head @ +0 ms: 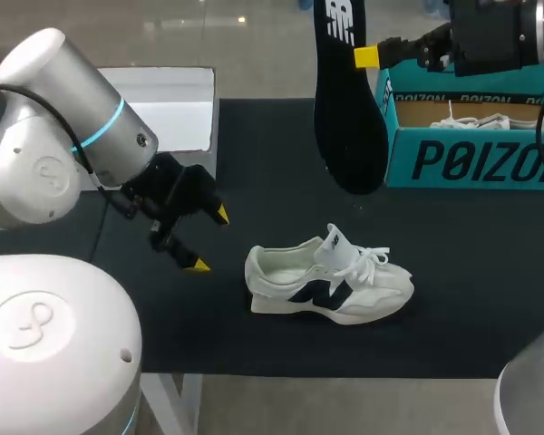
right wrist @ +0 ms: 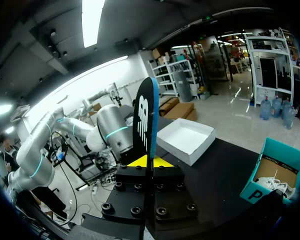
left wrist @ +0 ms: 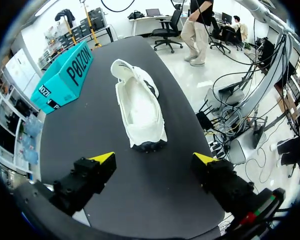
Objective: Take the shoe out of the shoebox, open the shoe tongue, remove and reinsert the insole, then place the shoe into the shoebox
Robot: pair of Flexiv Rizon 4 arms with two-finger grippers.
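Observation:
A white shoe [head: 328,283] with a dark side mark lies on its sole on the black table mat, tongue raised, toe to the right. In the left wrist view the shoe [left wrist: 138,106] lies just ahead of my left gripper [left wrist: 154,157], heel nearest, fingers wide open and apart from it. My left gripper [head: 208,239] is to the left of the shoe's heel. My right gripper [head: 366,56] is high at the back, shut on the black insole [head: 348,109], which hangs down in front of the teal shoebox [head: 471,149]. The insole [right wrist: 145,120] stands edge-on between the right gripper's [right wrist: 150,161] yellow tips.
The teal shoebox holds a second white shoe [head: 476,120]. A white box lid [head: 170,107] lies at the back left, on the black mat [head: 254,344]. My left arm's base [head: 45,344] fills the near left corner.

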